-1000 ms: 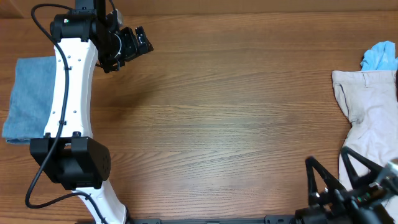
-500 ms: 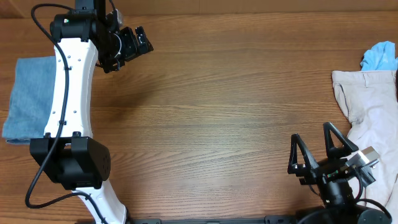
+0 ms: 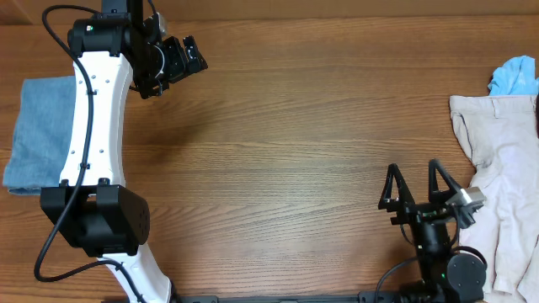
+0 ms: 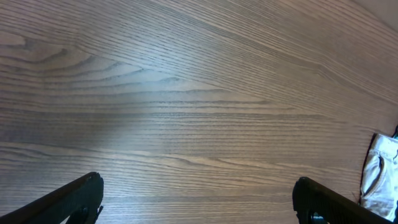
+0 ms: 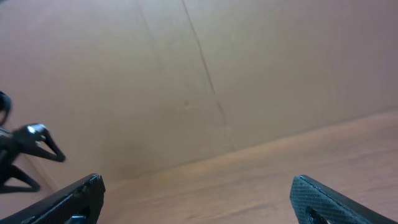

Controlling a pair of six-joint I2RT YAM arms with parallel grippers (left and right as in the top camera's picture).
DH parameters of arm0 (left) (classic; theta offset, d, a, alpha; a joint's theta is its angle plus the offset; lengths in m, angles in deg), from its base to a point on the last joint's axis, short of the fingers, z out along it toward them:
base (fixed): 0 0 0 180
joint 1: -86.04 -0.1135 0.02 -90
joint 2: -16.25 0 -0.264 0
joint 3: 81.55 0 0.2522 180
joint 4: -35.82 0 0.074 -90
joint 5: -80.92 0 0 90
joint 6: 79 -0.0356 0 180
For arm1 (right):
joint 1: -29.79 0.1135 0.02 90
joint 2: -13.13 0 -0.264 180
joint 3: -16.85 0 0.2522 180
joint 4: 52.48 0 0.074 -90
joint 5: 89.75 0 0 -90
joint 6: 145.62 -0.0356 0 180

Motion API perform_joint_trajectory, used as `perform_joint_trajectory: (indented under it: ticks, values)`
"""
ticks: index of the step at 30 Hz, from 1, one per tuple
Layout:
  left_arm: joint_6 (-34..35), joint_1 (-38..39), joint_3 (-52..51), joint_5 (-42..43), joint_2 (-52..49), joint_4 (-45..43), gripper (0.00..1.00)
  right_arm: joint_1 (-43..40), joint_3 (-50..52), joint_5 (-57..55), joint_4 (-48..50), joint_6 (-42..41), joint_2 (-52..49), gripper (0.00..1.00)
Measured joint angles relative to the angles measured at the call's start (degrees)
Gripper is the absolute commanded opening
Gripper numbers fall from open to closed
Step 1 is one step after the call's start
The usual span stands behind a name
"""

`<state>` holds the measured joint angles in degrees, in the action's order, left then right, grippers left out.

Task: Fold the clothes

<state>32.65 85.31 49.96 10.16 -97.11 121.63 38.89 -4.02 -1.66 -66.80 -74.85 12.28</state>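
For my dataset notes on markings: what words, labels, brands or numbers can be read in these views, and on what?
None: no readable text shows on the folded jeans, the cream trousers, the light blue cloth, the table or the white left arm.

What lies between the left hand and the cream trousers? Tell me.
Nothing but bare wooden table lies between the left hand and the cream trousers, as the overhead view shows.

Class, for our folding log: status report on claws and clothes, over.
Left claw open, empty. Right claw open, empty, near cream trousers, unfolded. Blue jeans folded, far left. Nothing between right claw and trousers.
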Motion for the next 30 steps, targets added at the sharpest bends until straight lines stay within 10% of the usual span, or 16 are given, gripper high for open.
perform_joint_trajectory:
  ticks: [30]
  values:
    - [0.00, 0.00, 0.00, 0.00, 0.00, -0.02, 1.00, -0.02, 6.05, 1.68, -4.55, 3.89, 0.00, 1.00]
